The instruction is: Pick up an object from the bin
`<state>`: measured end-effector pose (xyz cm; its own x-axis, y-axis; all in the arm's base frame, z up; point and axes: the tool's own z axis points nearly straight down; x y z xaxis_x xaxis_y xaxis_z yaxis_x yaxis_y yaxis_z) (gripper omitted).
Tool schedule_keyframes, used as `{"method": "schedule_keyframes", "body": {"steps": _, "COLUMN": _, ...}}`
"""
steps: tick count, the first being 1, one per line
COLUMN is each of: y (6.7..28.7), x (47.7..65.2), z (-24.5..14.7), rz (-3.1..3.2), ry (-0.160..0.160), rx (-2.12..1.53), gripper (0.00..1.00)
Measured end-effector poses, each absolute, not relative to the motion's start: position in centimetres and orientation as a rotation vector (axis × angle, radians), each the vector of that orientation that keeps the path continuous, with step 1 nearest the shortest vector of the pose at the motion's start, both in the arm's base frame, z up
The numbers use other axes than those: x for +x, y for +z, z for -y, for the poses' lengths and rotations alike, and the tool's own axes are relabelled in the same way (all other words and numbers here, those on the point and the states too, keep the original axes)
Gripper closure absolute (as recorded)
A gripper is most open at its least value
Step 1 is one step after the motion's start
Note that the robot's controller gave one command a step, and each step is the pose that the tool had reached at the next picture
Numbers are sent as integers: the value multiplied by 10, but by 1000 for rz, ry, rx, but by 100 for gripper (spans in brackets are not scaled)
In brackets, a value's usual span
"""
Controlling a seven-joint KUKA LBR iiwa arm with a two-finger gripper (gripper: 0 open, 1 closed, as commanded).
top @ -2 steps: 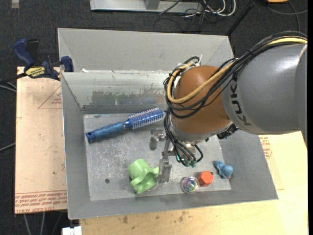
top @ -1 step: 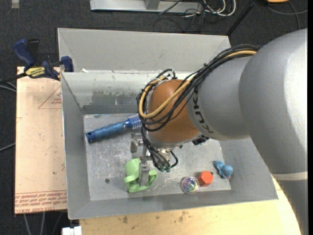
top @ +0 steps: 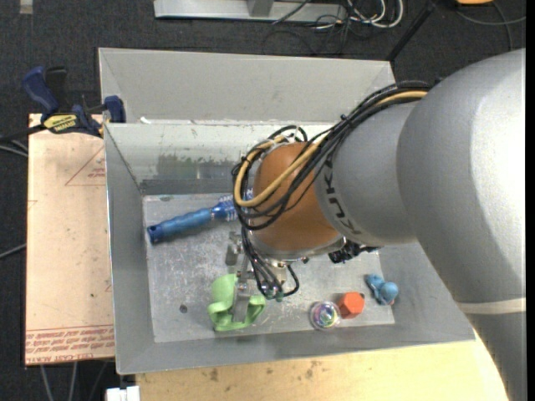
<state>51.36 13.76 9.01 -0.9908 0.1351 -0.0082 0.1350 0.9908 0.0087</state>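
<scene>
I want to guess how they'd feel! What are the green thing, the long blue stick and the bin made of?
The green thing looks like soft plastic or rubber: matte, with bent, looping shapes. The long blue stick is probably hard plastic: smooth, with a light sheen. The bin is grey metal: dull, with a scuffed, scratched floor.

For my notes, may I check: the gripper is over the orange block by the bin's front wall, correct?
Not quite: the camera view shows the gripper over the green thing by the bin's front wall; the orange block lies apart, beside a shiny ball.
</scene>
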Motion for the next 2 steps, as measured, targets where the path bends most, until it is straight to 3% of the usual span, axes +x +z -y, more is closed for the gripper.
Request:
{"method": "schedule_keyframes", "body": {"steps": 1, "y": 94, "x": 515, "z": -140, "rz": -3119, "ry": 21, "rx": 211, "gripper": 100}}
{"method": "schedule_keyframes", "body": {"steps": 2, "y": 208, "x": 521, "z": -134, "rz": -3124, "ry": 6, "rx": 209, "gripper": 100}}
